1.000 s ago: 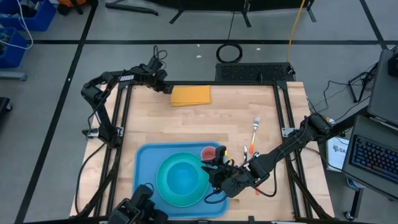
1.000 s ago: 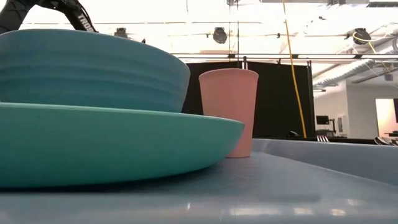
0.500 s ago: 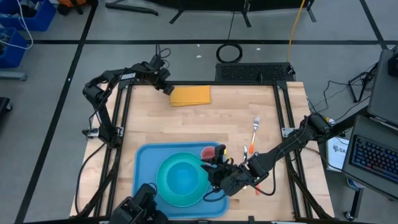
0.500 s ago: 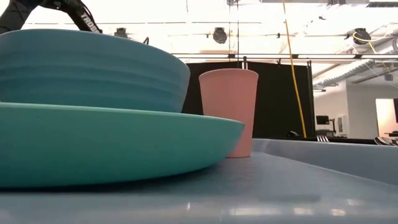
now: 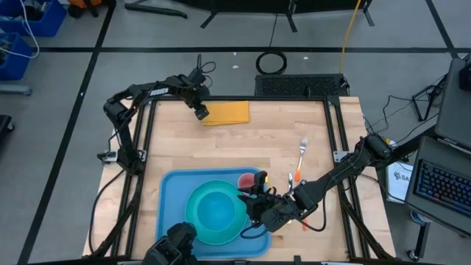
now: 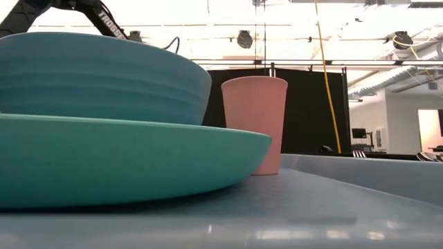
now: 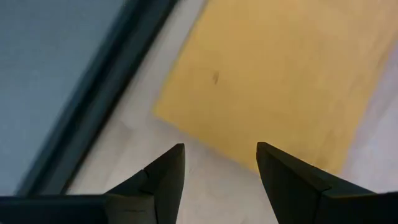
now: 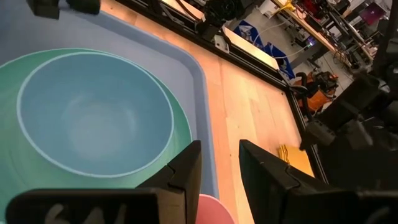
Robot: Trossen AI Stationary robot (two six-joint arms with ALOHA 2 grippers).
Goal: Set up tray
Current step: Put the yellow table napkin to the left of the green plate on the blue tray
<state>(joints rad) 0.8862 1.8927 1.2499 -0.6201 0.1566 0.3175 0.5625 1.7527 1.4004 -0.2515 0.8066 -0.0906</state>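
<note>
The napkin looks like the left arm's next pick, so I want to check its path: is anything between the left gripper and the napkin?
Nothing visible. The left gripper hovers with open jaws at the yellow napkin's edge, with only bare table beneath.

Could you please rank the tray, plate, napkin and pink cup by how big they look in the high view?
Largest to smallest:
1. tray
2. plate
3. napkin
4. cup, partly hidden by the right gripper

All rest at table level, so the order seems reliable.
</note>
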